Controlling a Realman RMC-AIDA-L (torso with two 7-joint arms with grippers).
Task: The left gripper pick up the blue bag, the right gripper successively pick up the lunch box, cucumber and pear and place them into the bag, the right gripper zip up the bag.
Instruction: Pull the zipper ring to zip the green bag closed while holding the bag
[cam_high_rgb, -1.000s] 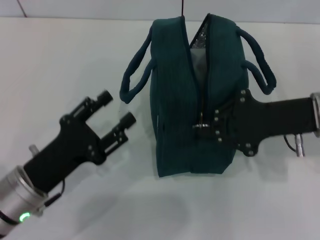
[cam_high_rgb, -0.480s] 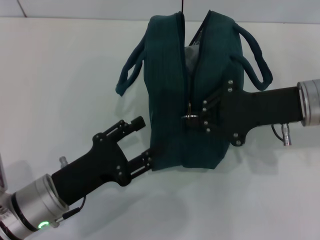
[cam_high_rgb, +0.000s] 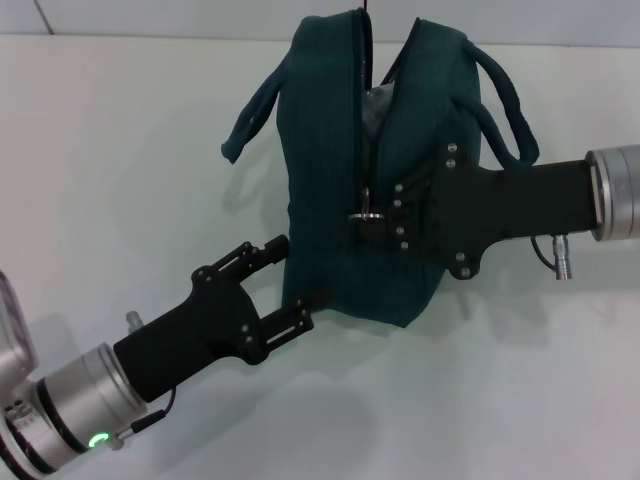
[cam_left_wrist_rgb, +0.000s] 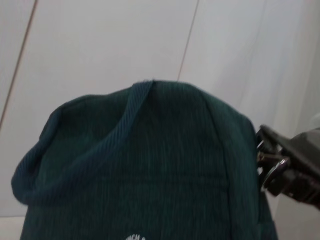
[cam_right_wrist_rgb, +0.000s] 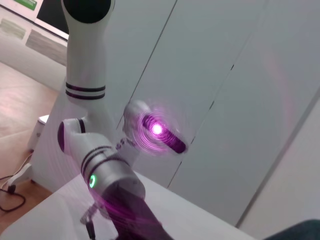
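I have the right end effector (cam_high_rgb: 385, 218) pinching the metal zipper pull (cam_high_rgb: 364, 214) on the soft, floppy dark-teal fabric bag (cam_high_rgb: 330, 200), while the left end effector (cam_high_rgb: 290, 282), spread, braces its near side

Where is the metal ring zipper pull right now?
In the head view, the metal ring zipper pull sits mid-way along the dark teal-blue fabric bag, at the right gripper's fingertips.

The blue bag (cam_high_rgb: 335, 200) is partly unzipped; the right gripper (cam_high_rgb: 385, 215) pinches its zipper pull, the left gripper (cam_high_rgb: 290, 285) straddles its near corner
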